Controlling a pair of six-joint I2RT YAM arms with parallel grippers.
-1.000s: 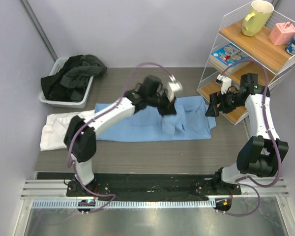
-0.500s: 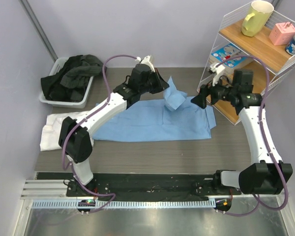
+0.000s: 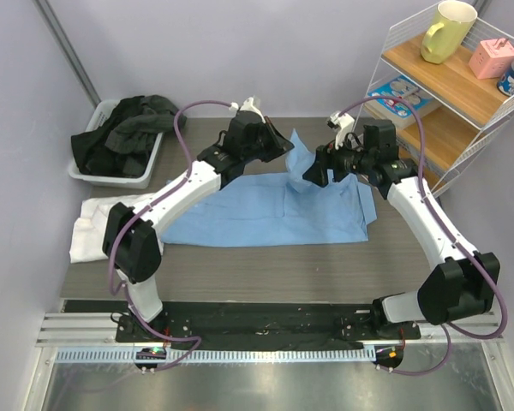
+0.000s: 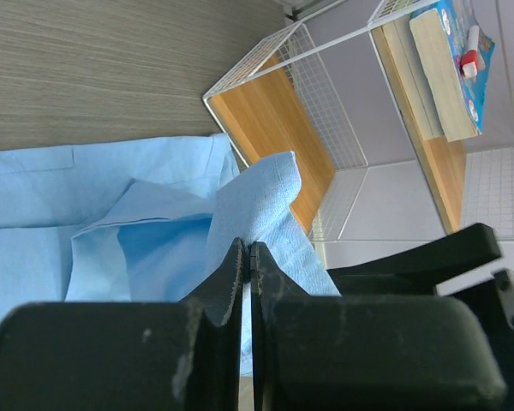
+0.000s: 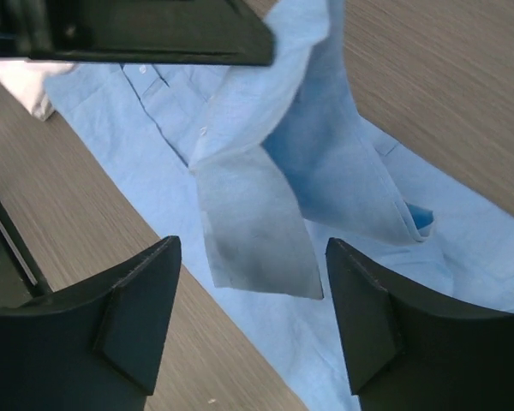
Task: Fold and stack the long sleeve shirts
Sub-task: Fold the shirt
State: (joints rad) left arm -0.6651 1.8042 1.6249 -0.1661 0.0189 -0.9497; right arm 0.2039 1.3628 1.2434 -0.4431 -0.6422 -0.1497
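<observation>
The light blue shirt (image 3: 265, 210) lies spread across the middle of the table. My left gripper (image 3: 283, 147) is shut on its sleeve end (image 4: 257, 201) and holds it lifted above the shirt's far edge. The hanging sleeve also shows in the right wrist view (image 5: 257, 227). My right gripper (image 3: 319, 169) is open and empty, just right of the lifted sleeve and above the shirt. The white shirt (image 3: 98, 223) lies at the left, partly under the blue one.
A grey bin (image 3: 111, 163) of dark clothes stands at the back left. A wire and wood shelf (image 3: 428, 111) with a book, a mug and small items stands at the back right, close behind my right arm.
My left gripper lifted the sleeve up and back over the shirt's far edge. My right arm swung left from the shelf toward the lifted sleeve.
</observation>
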